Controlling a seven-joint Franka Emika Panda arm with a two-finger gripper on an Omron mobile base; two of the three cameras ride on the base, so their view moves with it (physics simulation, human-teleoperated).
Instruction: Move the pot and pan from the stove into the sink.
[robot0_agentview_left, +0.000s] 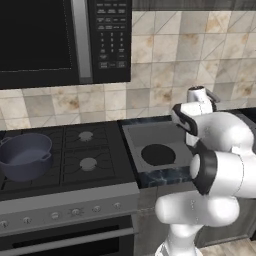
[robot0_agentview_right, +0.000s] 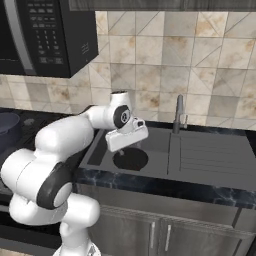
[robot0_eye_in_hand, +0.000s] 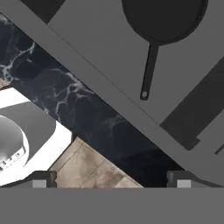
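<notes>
The black pan (robot0_agentview_left: 158, 154) lies flat on the floor of the grey sink (robot0_agentview_left: 145, 132), and in the hand view the pan (robot0_eye_in_hand: 164, 17) has its long thin handle pointing toward me. On the left front burner of the stove (robot0_agentview_left: 85, 150) stands the deep blue-grey pot (robot0_agentview_left: 25, 156), upright and without a lid. My gripper (robot0_eye_in_hand: 111, 179) hangs above the sink's front edge, open. Its two fingertips (robot0_eye_in_hand: 41, 179) stand far apart and hold nothing. The right base view shows my hand (robot0_agentview_right: 127, 136) just above the pan (robot0_agentview_right: 131, 159).
A gooseneck faucet (robot0_agentview_right: 178, 112) rises behind the sink, and a ribbed draining board (robot0_agentview_right: 210, 155) lies to its right. Dark marbled countertop (robot0_agentview_right: 150, 182) rims the basin. A black microwave (robot0_agentview_left: 65, 40) hangs over the stove. My own arm spans the space between stove and sink.
</notes>
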